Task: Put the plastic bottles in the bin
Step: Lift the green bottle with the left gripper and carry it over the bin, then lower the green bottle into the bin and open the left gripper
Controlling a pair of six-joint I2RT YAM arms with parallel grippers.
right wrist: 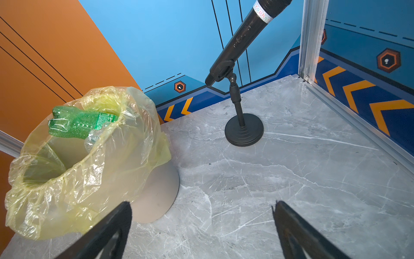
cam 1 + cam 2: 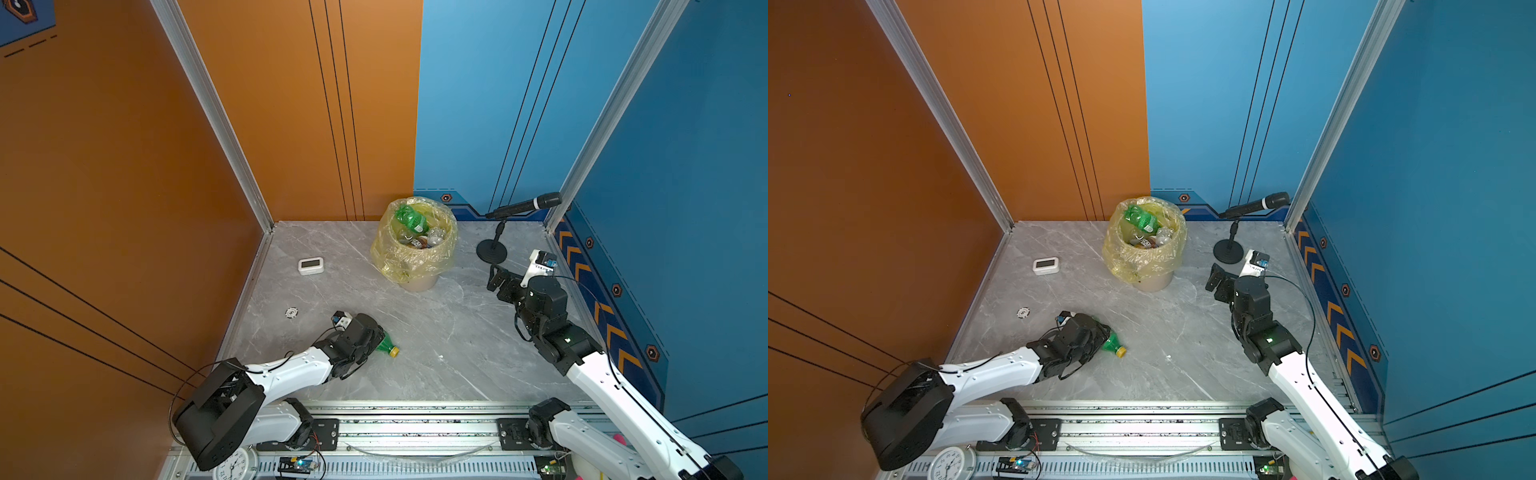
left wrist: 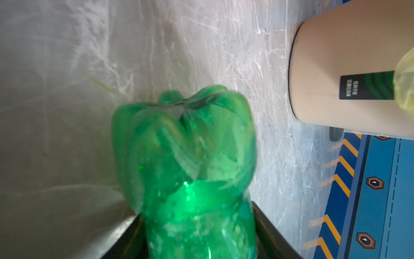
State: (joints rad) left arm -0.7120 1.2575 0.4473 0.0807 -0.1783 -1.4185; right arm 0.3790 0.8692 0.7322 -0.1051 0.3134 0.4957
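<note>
Green, thin-walled plastic fills the left claw (image 3: 197, 215). A green bottle (image 3: 183, 157) lies on its side on the grey marble-pattern tabletop (image 2: 449, 340). The black fingers (image 3: 271, 226) press against both flanks of its body, so the claw holds the bottle. Gripping across the round body probably suits a bottle lying flat. Its lobed base reaches past the fingertips, and in a top view the yellow cap (image 2: 394, 352) pokes out clear of the claw. The wall looks soft and likely to dent.

The bin (image 2: 419, 282), a smooth beige bucket under a crinkled yellow bag, stands well apart from this claw. It already holds a second green bottle (image 1: 78, 123) among others, so this looks like the last one.

The right claw (image 1: 201, 206) hangs spread wide and empty, with the bin just beside it.
</note>
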